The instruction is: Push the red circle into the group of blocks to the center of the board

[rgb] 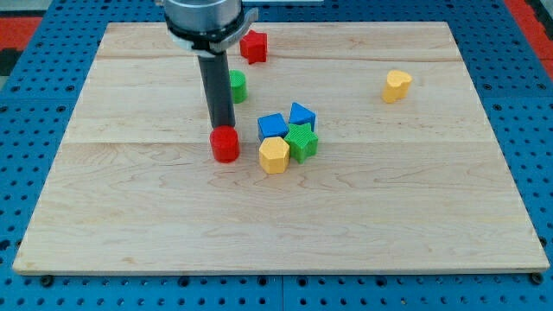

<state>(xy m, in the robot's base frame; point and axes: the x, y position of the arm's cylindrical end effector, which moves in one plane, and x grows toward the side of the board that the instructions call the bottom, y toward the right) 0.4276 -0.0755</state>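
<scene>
The red circle (pixel 225 143) lies left of the board's middle. My tip (pixel 222 127) stands right behind it, at its top edge, touching or nearly so. Just to the circle's right is a tight group: a blue block (pixel 271 126), a second blue block (pixel 301 114), a green star-like block (pixel 301 141) and a yellow hexagon (pixel 274 155). A gap of about a block's width separates the circle from the yellow hexagon.
A green block (pixel 237 85) sits behind the rod, partly hidden by it. A red star-like block (pixel 253 47) lies near the view's top. A yellow heart-like block (pixel 397 85) lies at the right. The wooden board (pixel 130 216) rests on a blue pegboard.
</scene>
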